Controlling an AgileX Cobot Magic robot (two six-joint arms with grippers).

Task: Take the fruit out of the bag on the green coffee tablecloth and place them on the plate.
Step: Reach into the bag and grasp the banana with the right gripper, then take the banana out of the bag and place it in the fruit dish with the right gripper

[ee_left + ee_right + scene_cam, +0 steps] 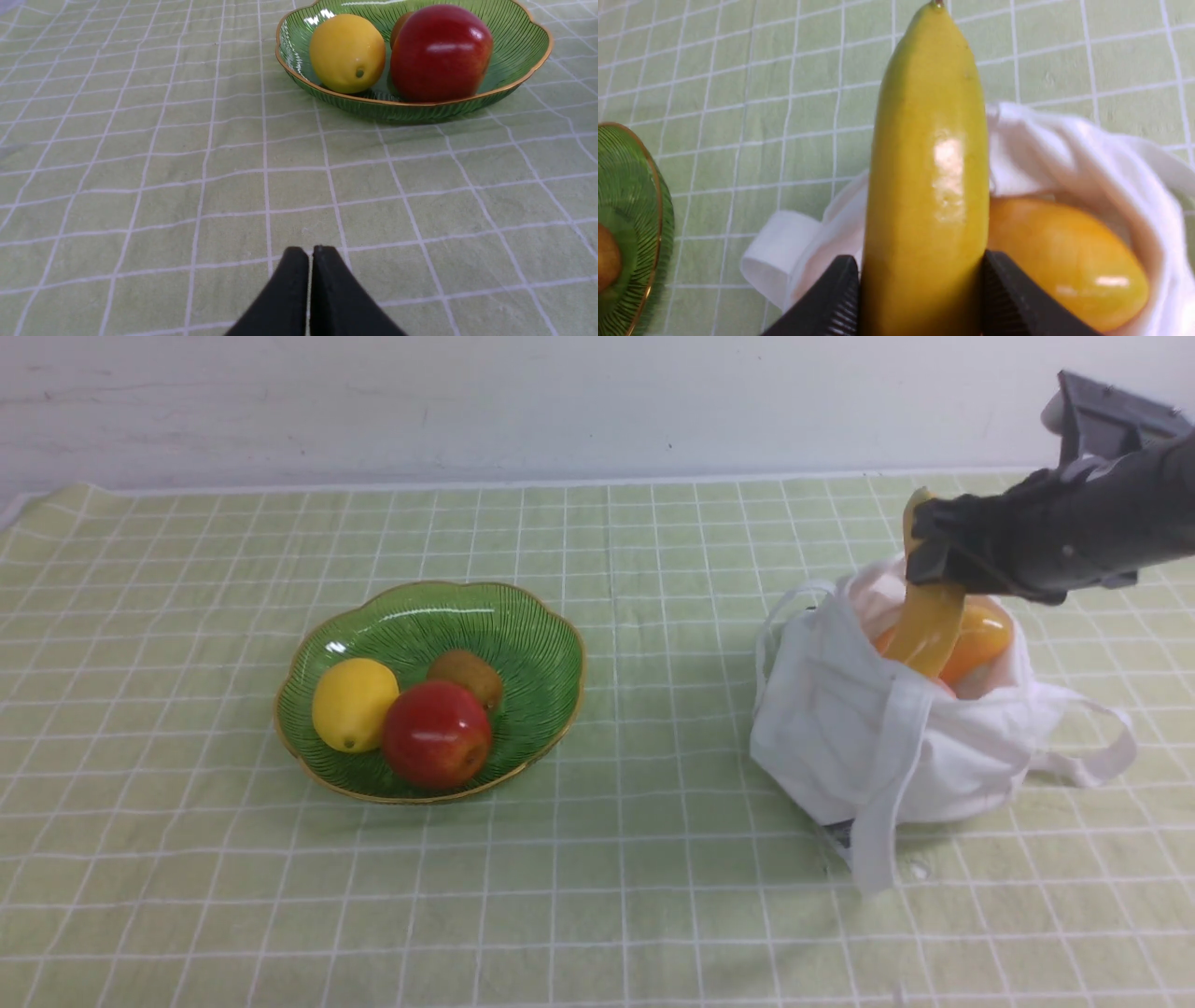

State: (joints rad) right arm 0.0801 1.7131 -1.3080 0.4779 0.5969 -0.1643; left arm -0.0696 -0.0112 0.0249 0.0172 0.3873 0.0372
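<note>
Right claw (pixel 920 284): clamped on long glossy yellow toy banana (pixel 929 163).
Banana: lower end in small white cloth bag (pixel 868 737), below claw.
Lift: straight up till clear of bag mouth.
Green ribbed glass plate (pixel 523 625): well left of claw; aim for bare glass.

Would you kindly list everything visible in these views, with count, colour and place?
tablecloth: one, pale green with white grid, spread under everything
plate: one, green glass with gold rim, left of centre
lemon: one, yellow, in the plate
apple: one, red, in the plate
kiwi: one, brown, in the plate behind the apple
bag: one, white cloth, on the right
banana: one, yellow, rising from the bag
mango: one, orange-yellow, inside the bag
left gripper: one, black, jaws shut, over bare cloth
right gripper: one, black, jaws shut on the banana
</note>
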